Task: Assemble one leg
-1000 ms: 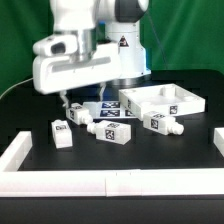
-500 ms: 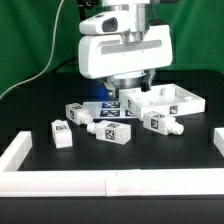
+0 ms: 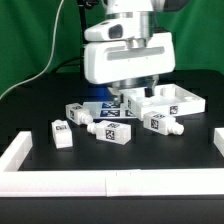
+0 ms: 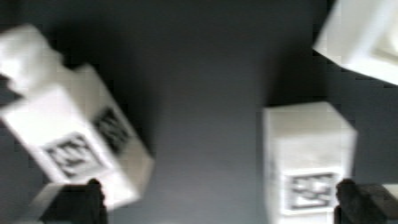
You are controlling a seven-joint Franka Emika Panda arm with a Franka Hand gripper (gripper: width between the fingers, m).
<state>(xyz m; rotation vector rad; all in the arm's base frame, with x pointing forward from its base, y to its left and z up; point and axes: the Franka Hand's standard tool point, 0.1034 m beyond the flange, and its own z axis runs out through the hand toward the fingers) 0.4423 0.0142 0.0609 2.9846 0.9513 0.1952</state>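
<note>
So far nothing is built. The hand (image 4: 222, 198) hangs wide open and empty over the black counter (image 3: 40, 110). A leg (image 4: 320, 150) lies loose under it, near the white panel (image 3: 165, 100). Picking up and fitting are both left to do.

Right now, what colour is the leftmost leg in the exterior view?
White leg with black-and-white square tags; exterior view shows it best.

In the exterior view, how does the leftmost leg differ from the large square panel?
The leftmost leg is small and blocky; the panel is far larger and flat with a raised rim. The leg lies at the exterior view's left, the panel at its right. Both are white.
</note>
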